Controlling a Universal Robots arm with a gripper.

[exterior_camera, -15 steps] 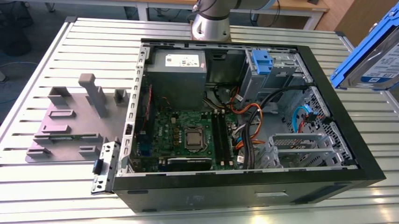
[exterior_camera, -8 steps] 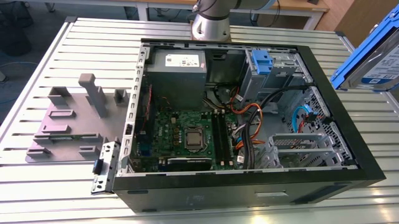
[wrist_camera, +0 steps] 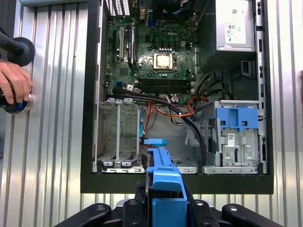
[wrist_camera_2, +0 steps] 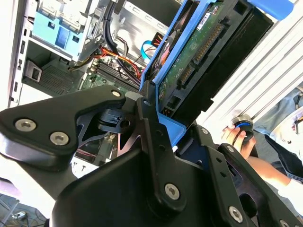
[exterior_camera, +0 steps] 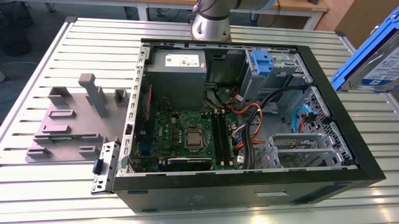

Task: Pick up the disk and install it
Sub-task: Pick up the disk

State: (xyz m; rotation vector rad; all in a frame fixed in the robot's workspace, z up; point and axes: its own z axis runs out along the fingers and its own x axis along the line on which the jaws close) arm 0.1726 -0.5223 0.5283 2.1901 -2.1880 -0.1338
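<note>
One open computer case (exterior_camera: 249, 186) lies on its side on a slatted metal table (exterior_camera: 56, 186). Going across the exterior view from its left: a grey moulded fixture (exterior_camera: 68, 126) sits on the table beside the case, with a small metal bracket (exterior_camera: 104, 168) leaning against the case wall. Inside the case come the grey power supply (exterior_camera: 177, 70) with its white sticker, the green motherboard (exterior_camera: 187, 135) below it, then a bundle of black and orange cables (exterior_camera: 249, 116), the blue plastic latch piece (exterior_camera: 262, 63) on the grey bay, and an empty metal drive cage (exterior_camera: 299, 147). At the exterior view's right edge the disk (exterior_camera: 374, 65) hangs in the air, above and outside the case rim, tilted, its blue carrier framing the labelled silver face.

In the second wrist view the gripper (wrist_camera_2: 154, 116) is pinched onto the blue carrier edge of the disk (wrist_camera_2: 199, 52), whose green circuit-board underside and connector face the camera. A person's hand (wrist_camera_2: 236, 135) rests on a round knob near the table edge. In the first wrist view the blue carrier (wrist_camera: 163, 179) stands edge-on above the case (wrist_camera: 177, 182), and the hand (wrist_camera: 14, 85) sits well apart from it.
</note>
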